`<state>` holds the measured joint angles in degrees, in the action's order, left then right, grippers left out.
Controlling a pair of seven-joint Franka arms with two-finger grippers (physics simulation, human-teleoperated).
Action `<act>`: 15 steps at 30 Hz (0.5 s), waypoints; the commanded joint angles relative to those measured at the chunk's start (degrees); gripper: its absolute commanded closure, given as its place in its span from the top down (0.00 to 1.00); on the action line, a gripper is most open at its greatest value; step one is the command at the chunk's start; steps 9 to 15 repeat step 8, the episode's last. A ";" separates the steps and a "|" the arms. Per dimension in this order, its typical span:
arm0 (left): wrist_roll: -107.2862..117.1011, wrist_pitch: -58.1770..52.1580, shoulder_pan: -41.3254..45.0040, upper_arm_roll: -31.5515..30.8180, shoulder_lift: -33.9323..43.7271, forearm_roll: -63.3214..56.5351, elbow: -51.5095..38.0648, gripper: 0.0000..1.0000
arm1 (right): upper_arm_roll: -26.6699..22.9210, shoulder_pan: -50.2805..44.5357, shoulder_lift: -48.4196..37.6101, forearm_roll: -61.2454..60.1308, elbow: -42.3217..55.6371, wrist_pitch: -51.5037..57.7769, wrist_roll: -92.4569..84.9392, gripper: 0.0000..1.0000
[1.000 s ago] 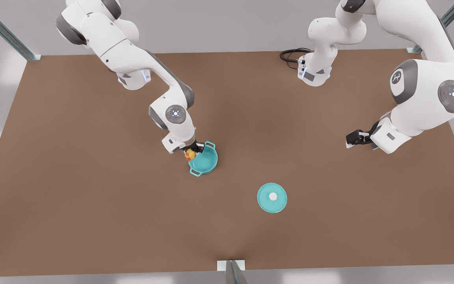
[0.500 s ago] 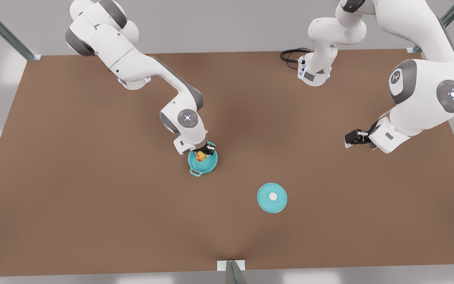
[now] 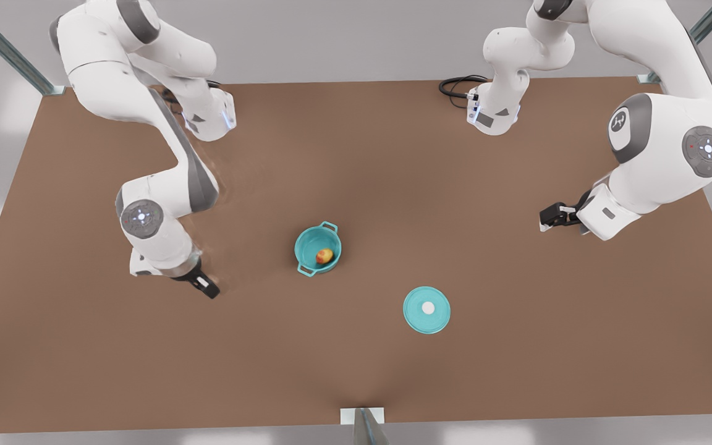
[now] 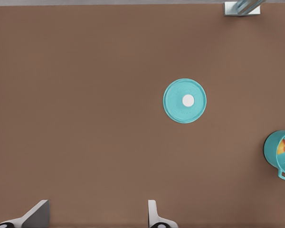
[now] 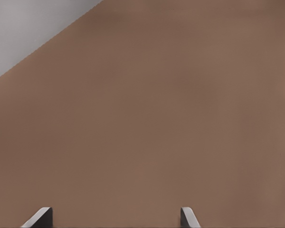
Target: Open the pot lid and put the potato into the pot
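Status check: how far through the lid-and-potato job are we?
It looks finished. Done: the pot lid lies flat on the table, apart from the pot, and the potato sits inside the pot. In hand: nothing. The right gripper is open and empty, off to the front view's left of the pot. The left gripper waits open at the front view's right. Left: nothing visible.

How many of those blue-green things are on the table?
2. The pot stands near the middle of the table, with the potato inside. The pot lid lies flat, apart from it, toward the front view's lower right. Nothing seems hidden.
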<state>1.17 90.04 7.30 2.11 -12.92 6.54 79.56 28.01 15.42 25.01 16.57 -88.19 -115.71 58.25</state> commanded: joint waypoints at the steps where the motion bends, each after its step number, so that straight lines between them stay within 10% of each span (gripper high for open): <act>1: -0.12 -0.04 0.00 -0.09 0.09 0.05 -0.02 1.00 | 0.03 4.18 2.15 -1.54 7.25 21.93 -49.02 1.00; 15: -0.12 -0.13 -0.18 0.26 0.44 -0.22 -0.11 1.00 | 0.20 4.62 2.23 -1.71 6.54 21.93 -49.73 1.00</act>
